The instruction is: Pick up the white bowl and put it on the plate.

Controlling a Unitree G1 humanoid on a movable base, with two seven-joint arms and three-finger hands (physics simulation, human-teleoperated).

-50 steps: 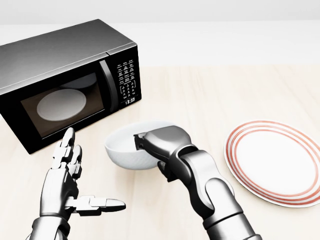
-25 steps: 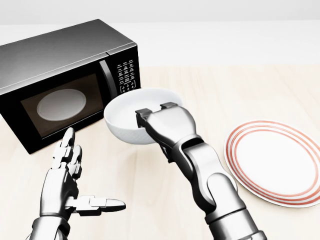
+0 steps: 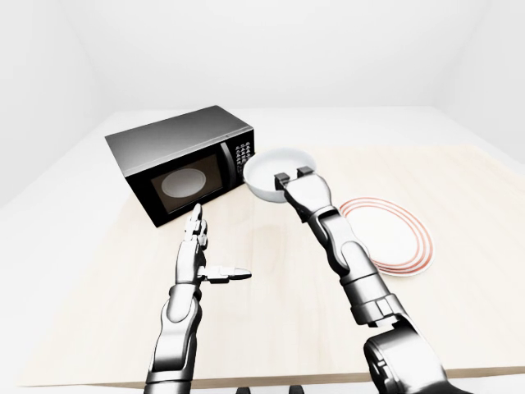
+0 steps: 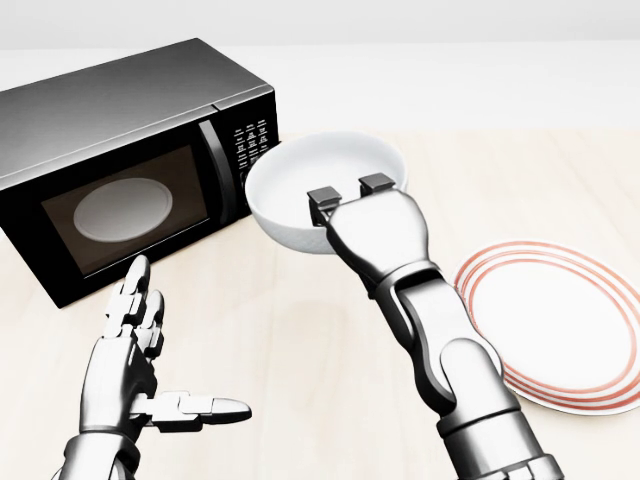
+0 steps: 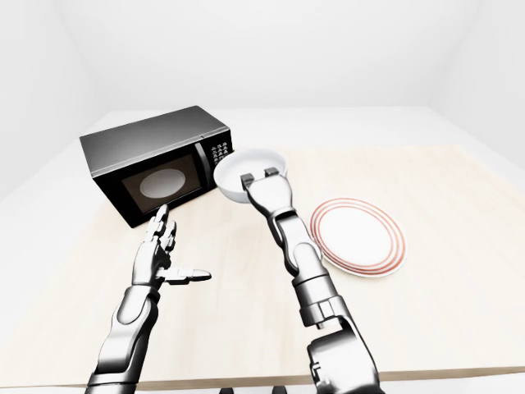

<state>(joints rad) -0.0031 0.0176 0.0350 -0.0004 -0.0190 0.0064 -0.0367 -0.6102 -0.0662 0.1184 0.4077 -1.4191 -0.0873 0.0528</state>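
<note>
The white bowl (image 4: pixel 320 185) hangs in the air above the wooden table, just right of the microwave's keypad in the head view. My right hand (image 4: pixel 350 200) is shut on the bowl's near rim, with two fingertips (image 4: pixel 322 194) hooked over the edge. The white plate with red rings (image 4: pixel 555 325) lies flat on the table at the right, apart from the bowl. My left hand (image 4: pixel 150 370) is open and empty at the lower left, fingers spread, thumb pointing right.
A black microwave (image 4: pixel 120 160) with its door closed stands at the upper left on the light wooden table (image 4: pixel 300 330). The table's near edge shows at the bottom of the left-eye view (image 3: pixel 271 379).
My right hand has lifted the bowl off the table and carried it up and to the right, toward the plate's side. The left hand and the plate have not moved.
</note>
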